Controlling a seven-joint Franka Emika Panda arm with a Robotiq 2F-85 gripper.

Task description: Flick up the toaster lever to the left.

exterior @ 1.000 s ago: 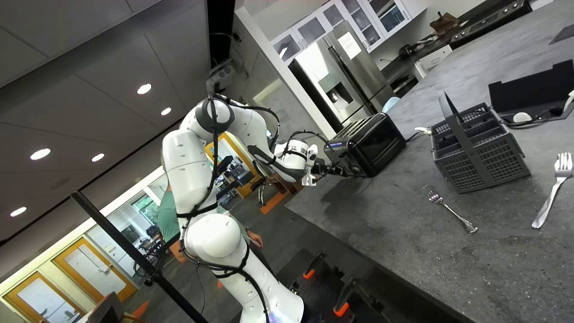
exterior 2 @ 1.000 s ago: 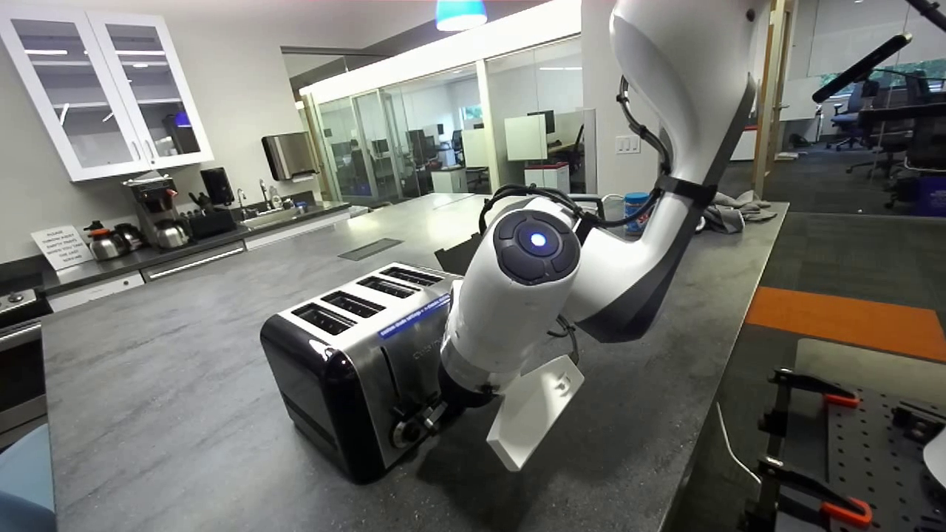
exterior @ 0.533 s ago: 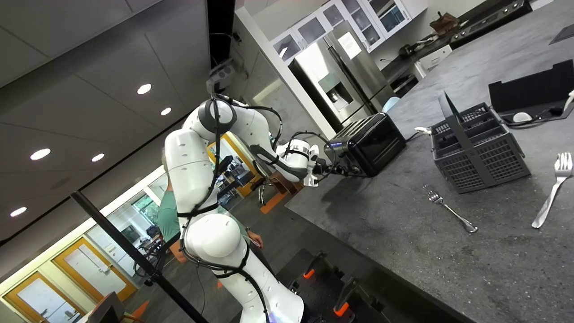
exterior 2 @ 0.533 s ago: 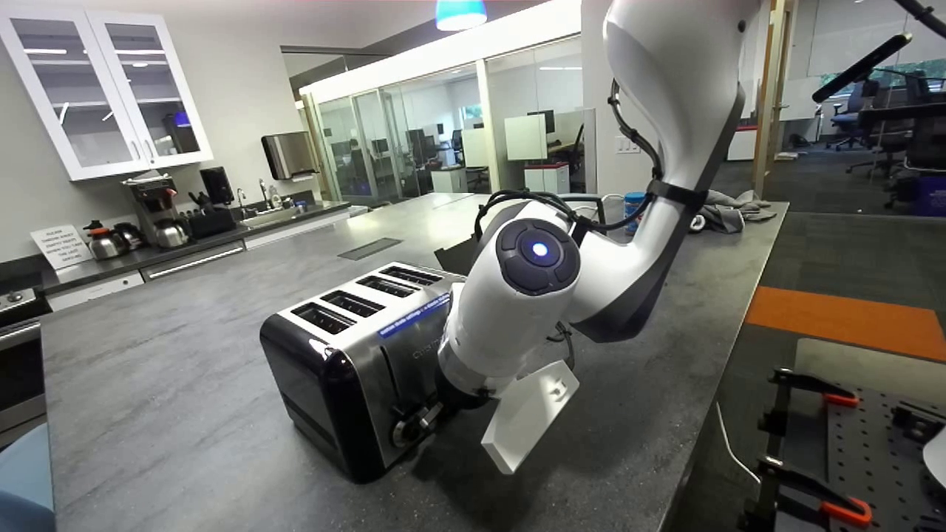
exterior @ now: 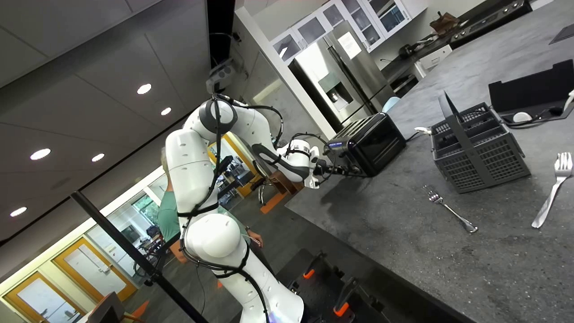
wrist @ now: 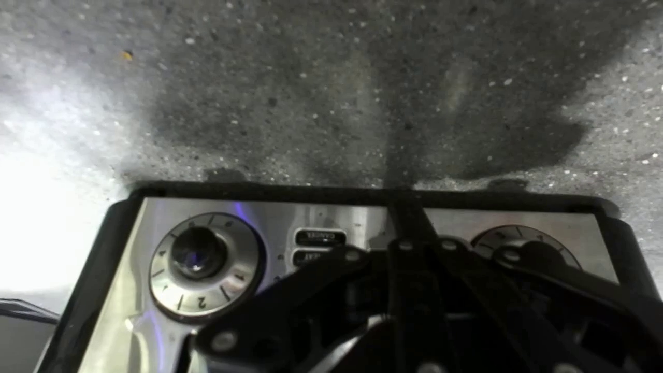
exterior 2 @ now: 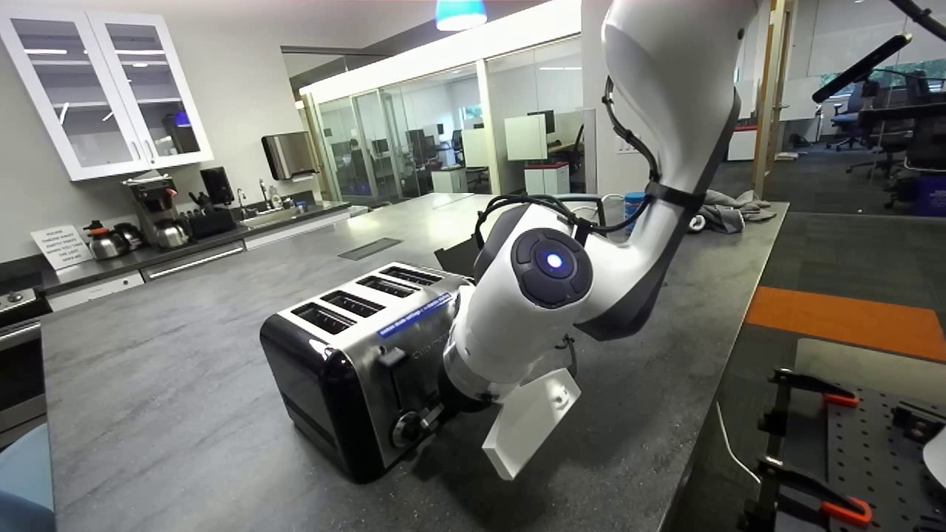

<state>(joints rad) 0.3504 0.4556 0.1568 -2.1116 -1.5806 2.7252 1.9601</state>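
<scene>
on the toaster (exterior 2: 346, 380), lever (exterior 2: 393, 357) up

With twelve o'clock at the top of each view, I count one toaster (exterior 2: 362, 384) in both exterior views; in an exterior view four slots (exterior 2: 323, 318) (exterior 2: 354, 304) (exterior 2: 387, 286) (exterior 2: 412, 276) and one lever (exterior 2: 394, 357) of it show between seven and nine. In the wrist view I count my one gripper (wrist: 407, 207), two dials (wrist: 207, 264) (wrist: 518, 234), at eight and toward half past three, and two buttons (wrist: 320, 238) (wrist: 306, 256) near six. Toward three, in an exterior view, are one grey rack (exterior: 486, 163) and two forks (exterior: 454, 214) (exterior: 550, 199).
</scene>
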